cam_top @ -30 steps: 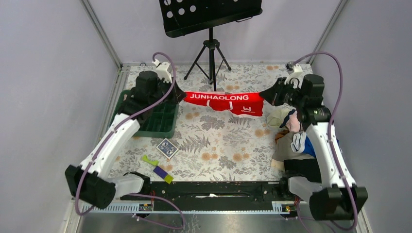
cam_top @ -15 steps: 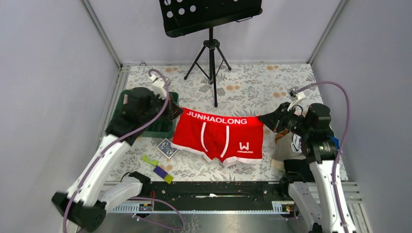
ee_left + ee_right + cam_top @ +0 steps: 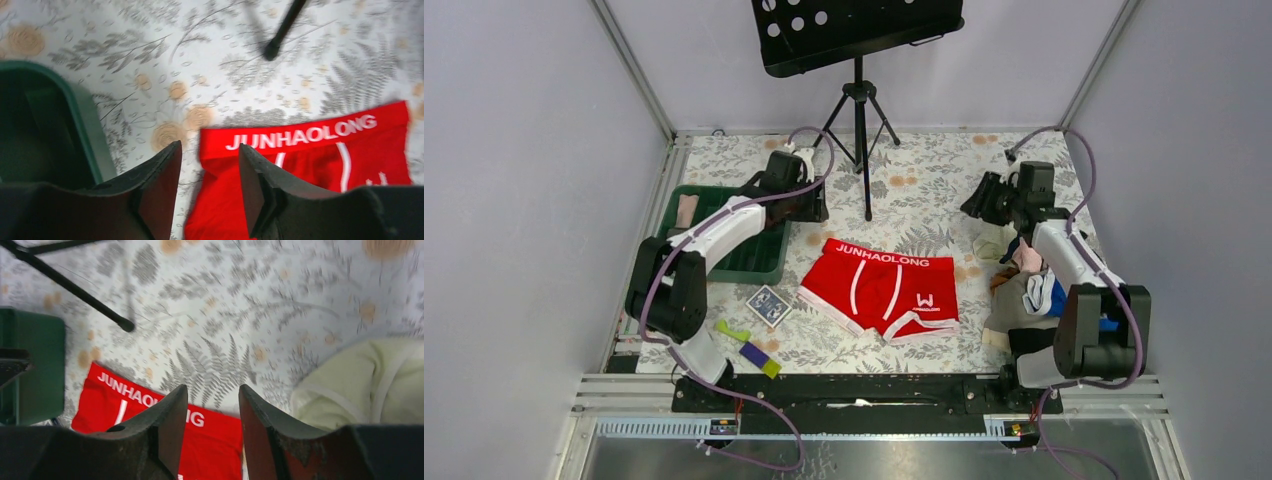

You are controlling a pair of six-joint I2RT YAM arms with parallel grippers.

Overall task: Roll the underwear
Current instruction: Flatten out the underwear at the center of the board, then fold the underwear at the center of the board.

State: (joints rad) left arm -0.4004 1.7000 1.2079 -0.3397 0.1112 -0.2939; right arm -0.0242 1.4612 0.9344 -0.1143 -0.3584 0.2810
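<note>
Underwear [image 3: 882, 290], bright red with a white-lettered waistband, is pictured spread flat near the middle of the flower-patterned table [image 3: 934, 170], gripped by neither arm. A music stand [image 3: 856, 30] is planted at the far edge, a green tray [image 3: 759, 255] is set to the left, and a heap of other clothes [image 3: 1024, 295] is piled to the right. The garment's long axis is laid left to right, slightly slanted, with the waistband on the far side and the leg openings turned toward the arm bases. Both grippers are positioned beyond the waistband, so the cloth lies nearward of each. The left gripper [image 3: 816, 205] is shown with jaws apart and empty, just past the waistband's left corner, and is judged the nearer. The right gripper [image 3: 976, 203], likewise parted and empty, is placed farther off the right corner.
</note>
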